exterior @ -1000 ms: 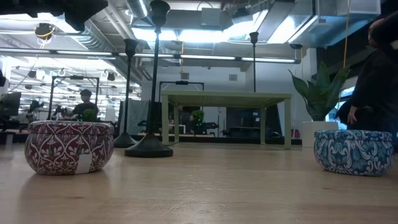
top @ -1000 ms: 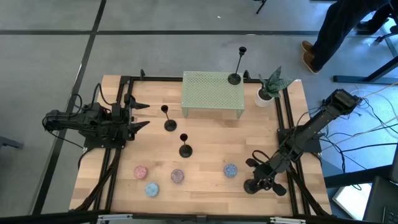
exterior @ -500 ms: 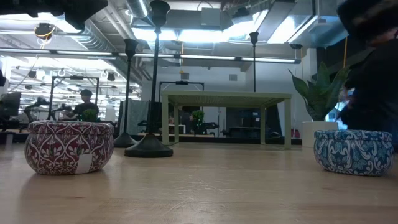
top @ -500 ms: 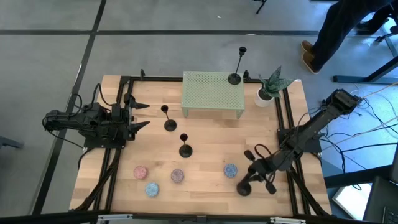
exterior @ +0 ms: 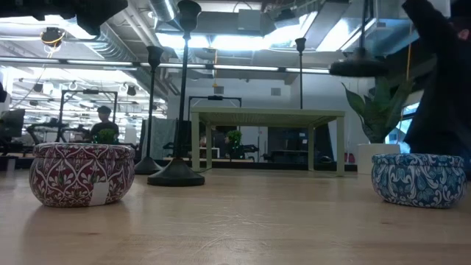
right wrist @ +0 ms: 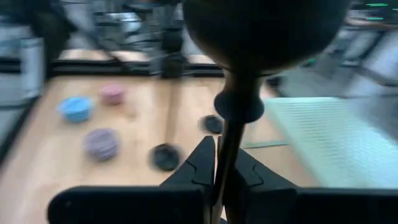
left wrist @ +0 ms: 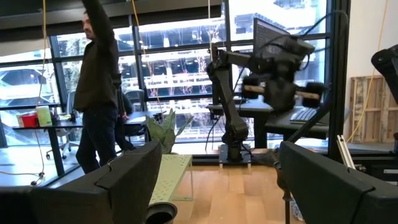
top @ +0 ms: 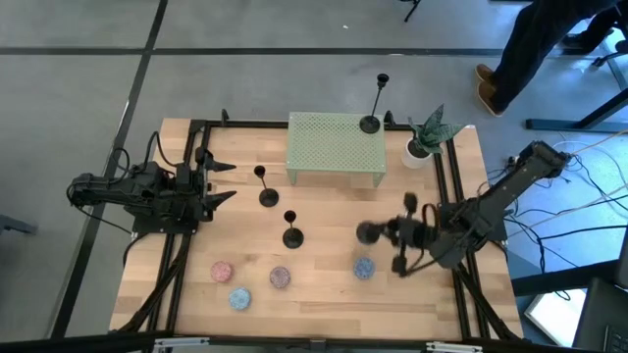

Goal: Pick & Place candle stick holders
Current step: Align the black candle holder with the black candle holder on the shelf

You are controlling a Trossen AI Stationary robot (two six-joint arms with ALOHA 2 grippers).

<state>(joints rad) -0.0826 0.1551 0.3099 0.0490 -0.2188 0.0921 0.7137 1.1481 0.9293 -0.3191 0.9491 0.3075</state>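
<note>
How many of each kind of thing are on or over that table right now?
Candle stick holders: 4: one on the green mesh stand, two on the wood, one held in the right gripper.
Speckled tins: 4.
Green mesh stand: 1.
Potted plant: 1.
Total: 10.

A robotics lab in an open-plan office: a framed wooden table (top: 324, 211), exposed ceiling ducts (exterior: 243, 22), desks with monitors (left wrist: 267, 37), a person (left wrist: 99, 81) standing by.

Matt black metal holder (right wrist: 239, 74), wooden table (top: 324, 265)
</note>
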